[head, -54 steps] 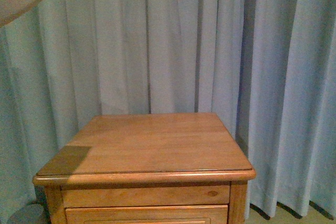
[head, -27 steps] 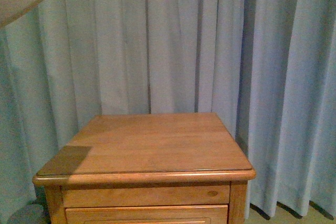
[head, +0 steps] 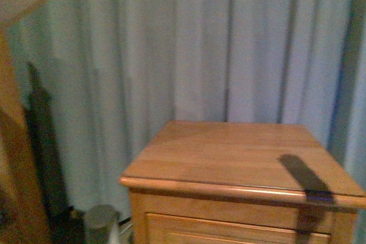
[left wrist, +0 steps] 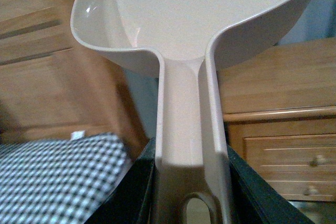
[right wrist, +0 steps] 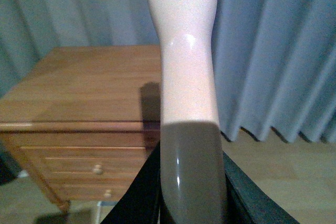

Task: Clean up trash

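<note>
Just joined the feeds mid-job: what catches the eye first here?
The beige-pink plastic dustpan fills the left wrist view, its handle clamped in the left gripper. The right gripper grips a pale pink glossy handle in front of the blue-grey curtain. In the front view a wooden nightstand stands before that curtain, a dark shadow across its near right corner.

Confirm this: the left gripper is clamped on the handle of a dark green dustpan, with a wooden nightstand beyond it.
Wrong in one respect: the dustpan is beige-pink, not dark green, as the left wrist view shows. The left gripper is clamped on its handle, with the wooden nightstand beyond it.
</note>
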